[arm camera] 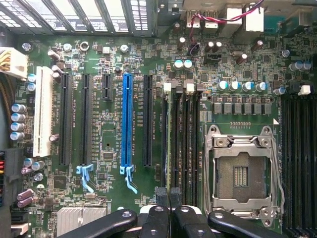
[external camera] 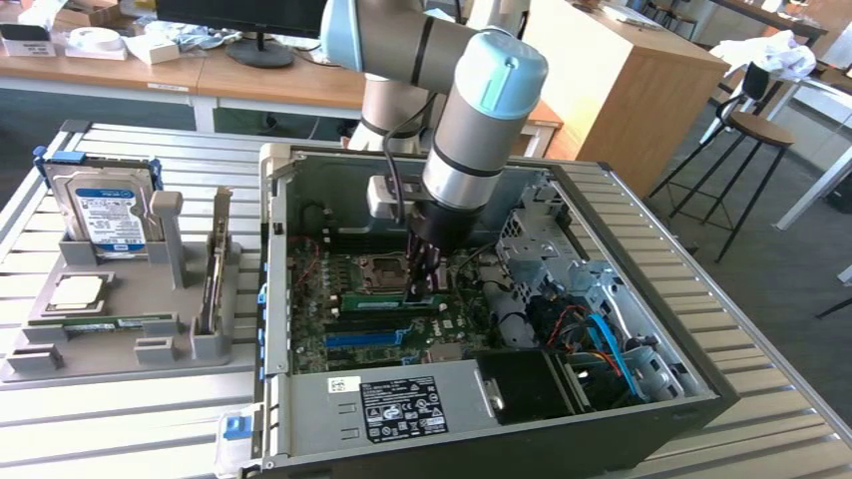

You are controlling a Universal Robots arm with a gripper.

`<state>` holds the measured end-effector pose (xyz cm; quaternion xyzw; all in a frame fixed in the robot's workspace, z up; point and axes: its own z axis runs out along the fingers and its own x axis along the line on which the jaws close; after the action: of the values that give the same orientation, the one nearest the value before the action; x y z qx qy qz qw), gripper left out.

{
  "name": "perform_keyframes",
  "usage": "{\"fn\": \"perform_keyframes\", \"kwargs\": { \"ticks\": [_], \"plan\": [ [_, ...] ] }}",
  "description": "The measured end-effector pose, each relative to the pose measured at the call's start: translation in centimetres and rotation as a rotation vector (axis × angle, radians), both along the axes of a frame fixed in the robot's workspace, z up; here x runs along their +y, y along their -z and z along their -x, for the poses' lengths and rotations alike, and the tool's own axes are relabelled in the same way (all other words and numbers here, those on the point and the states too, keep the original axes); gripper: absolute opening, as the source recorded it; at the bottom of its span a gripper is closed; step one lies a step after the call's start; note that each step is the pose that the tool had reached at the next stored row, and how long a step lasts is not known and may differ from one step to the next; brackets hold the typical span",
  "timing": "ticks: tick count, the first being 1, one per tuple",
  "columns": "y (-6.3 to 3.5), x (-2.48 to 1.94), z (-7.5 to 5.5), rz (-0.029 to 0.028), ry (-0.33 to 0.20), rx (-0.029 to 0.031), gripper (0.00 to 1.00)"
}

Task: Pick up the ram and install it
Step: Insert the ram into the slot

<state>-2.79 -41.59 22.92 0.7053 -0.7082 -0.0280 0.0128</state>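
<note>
The ram (external camera: 389,298) is a long green stick standing on edge in a memory slot of the motherboard, beside the empty processor socket (external camera: 382,269). In the wrist view the ram (arm camera: 169,139) shows edge-on as a thin pale line between the black slots. My gripper (external camera: 426,289) reaches straight down into the open computer case. Its black fingers (arm camera: 158,218) are shut together over the end of the ram nearest the camera. I cannot tell whether they press on it.
The case walls (external camera: 273,259) ring the motherboard, with cables and a drive cage (external camera: 586,299) on the exterior view's right. A grey holder (external camera: 134,329) outside the case carries a blue-labelled hard drive (external camera: 107,215), a silver chip (external camera: 76,292) and an upright card (external camera: 213,269).
</note>
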Motion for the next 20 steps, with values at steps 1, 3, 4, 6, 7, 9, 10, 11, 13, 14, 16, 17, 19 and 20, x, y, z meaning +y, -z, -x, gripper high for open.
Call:
{"fn": "perform_keyframes", "kwargs": {
  "ticks": [1,3,4,6,7,9,10,11,13,14,16,17,19,20],
  "plan": [
    [0.01,0.00,0.00,-0.0001,-0.001,0.0003,0.11],
    [0.01,0.00,-0.01,0.0000,-0.004,0.0007,0.11],
    [0.02,0.00,-0.01,0.0000,-0.005,0.0009,0.11],
    [0.03,0.00,-0.01,-0.0002,-0.008,0.0012,0.11],
    [0.04,0.00,-0.01,0.0000,-0.008,0.0013,0.11],
    [0.04,0.00,-0.01,0.0000,-0.009,0.0013,0.11],
    [0.04,0.00,-0.01,0.0000,-0.009,0.0013,0.11],
    [0.07,0.00,-0.01,-0.0001,-0.009,0.0013,0.11],
    [0.17,0.01,-0.01,-0.0004,-0.009,0.0013,0.11],
    [0.22,0.00,-0.01,-0.0002,-0.009,0.0013,0.11],
    [0.34,0.00,-0.01,-0.0001,-0.009,0.0014,0.11],
    [0.39,0.00,-0.01,0.0000,-0.009,0.0014,0.11],
    [0.41,-0.01,-0.01,0.0002,-0.009,0.0014,0.11],
    [0.41,0.00,-0.01,0.0002,-0.009,0.0014,0.11]
  ]
}}
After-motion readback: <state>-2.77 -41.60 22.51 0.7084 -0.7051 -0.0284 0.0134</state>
